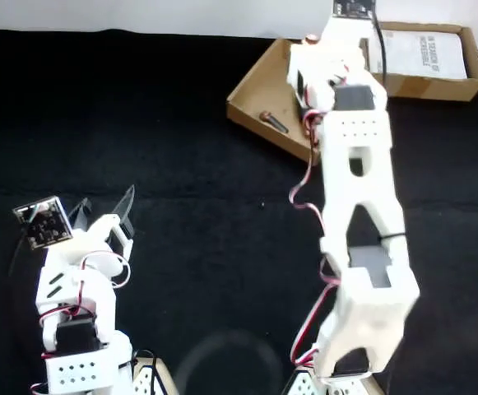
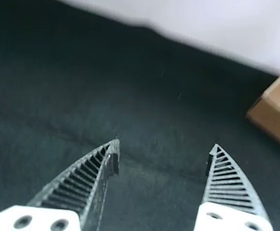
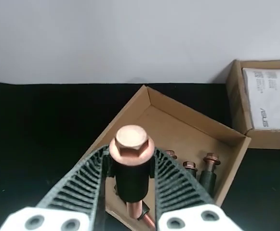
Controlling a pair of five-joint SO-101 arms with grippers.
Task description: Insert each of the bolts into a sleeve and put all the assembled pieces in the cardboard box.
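Note:
My right gripper (image 3: 130, 154) is shut on an assembled piece (image 3: 131, 166), a copper bolt in a black sleeve, held upright above the open cardboard box (image 3: 178, 127). Several more assembled pieces (image 3: 208, 169) lie on the box's floor in the right wrist view. In the high view one piece (image 1: 273, 122) lies in the cardboard box (image 1: 259, 86), with the right arm's wrist above the box. My left gripper (image 1: 105, 206) is low at the left, over the black cloth, open with nothing between its fingers (image 2: 103, 161). A corner of the box (image 2: 274, 113) appears in the left wrist view.
A second cardboard box (image 1: 432, 58) holding a white printed sheet stands at the back right, touching the first. The right arm (image 1: 362, 206) stretches from the front edge to the box. Black cloth (image 1: 181, 164) covers the table; a white wall runs behind.

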